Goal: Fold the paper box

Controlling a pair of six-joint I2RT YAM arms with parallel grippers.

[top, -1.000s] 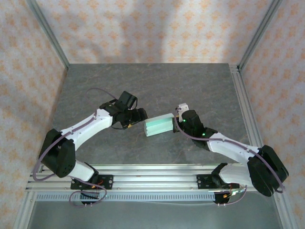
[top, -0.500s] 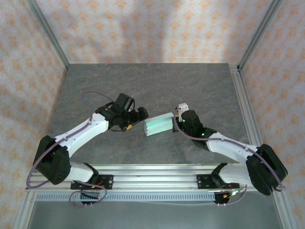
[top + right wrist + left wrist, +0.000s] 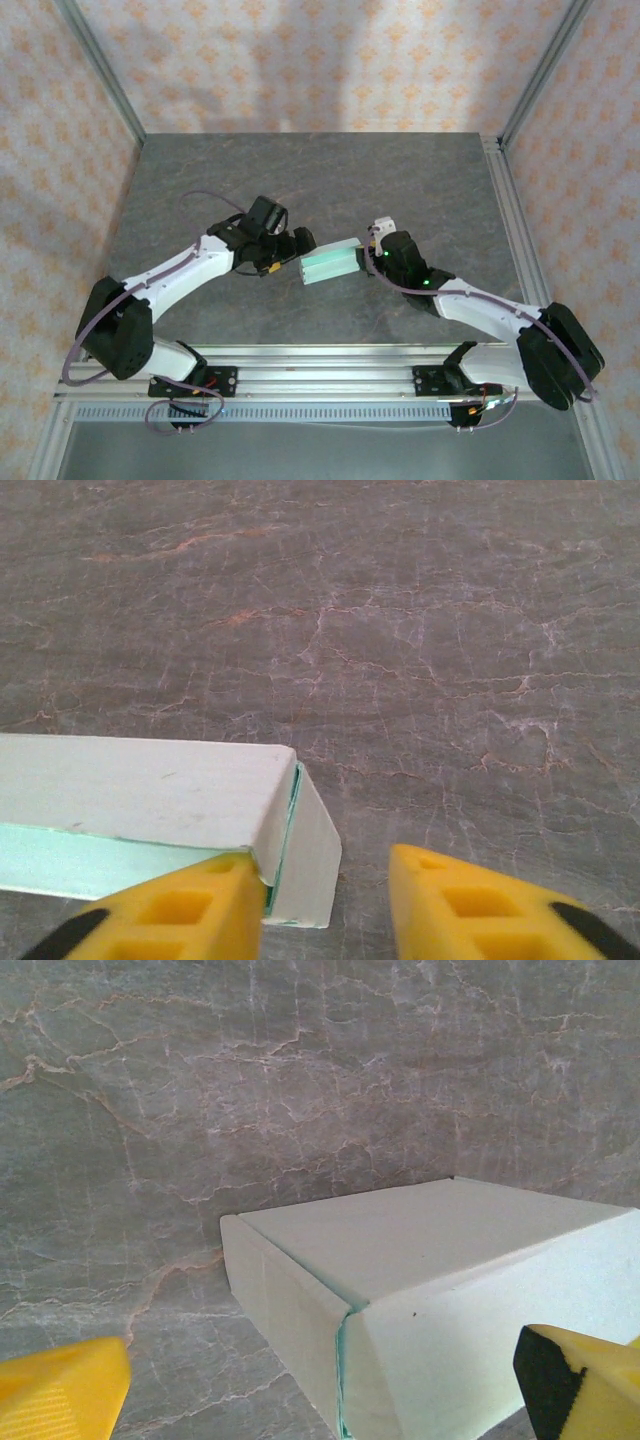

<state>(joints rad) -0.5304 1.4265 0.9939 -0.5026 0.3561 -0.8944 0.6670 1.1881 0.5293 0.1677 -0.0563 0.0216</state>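
1. Spotting the paper box (image 3: 332,265) just below centre of the overhead frame. Folded up into a small mint block, lying flat on the grey marbled table (image 3: 330,180), tilted a bit with the right end higher in the frame.
2. Looking at the left gripper (image 3: 303,243): parked just beside the box's left end, jaws spread wide, gripping nothing.
3. Same story from the left wrist cam: yellow fingers (image 3: 60,1395) way out in the bottom corners, box (image 3: 420,1260) across the lower right with a seamed corner facing the lens. Right-hand fingertip overlapping the box's lower edge, can't tell about actual contact there.
4. Over to the right gripper (image 3: 371,256): sitting at the box's right end, jaws part-way apart, not clamped on anything.
5. From the right wrist cam: box (image 3: 140,790) at lower left with its end flap (image 3: 310,850) standing slightly ajar. One of the fingers (image 3: 170,915) right up against the box's near corner, the other clear of it with bare table between.
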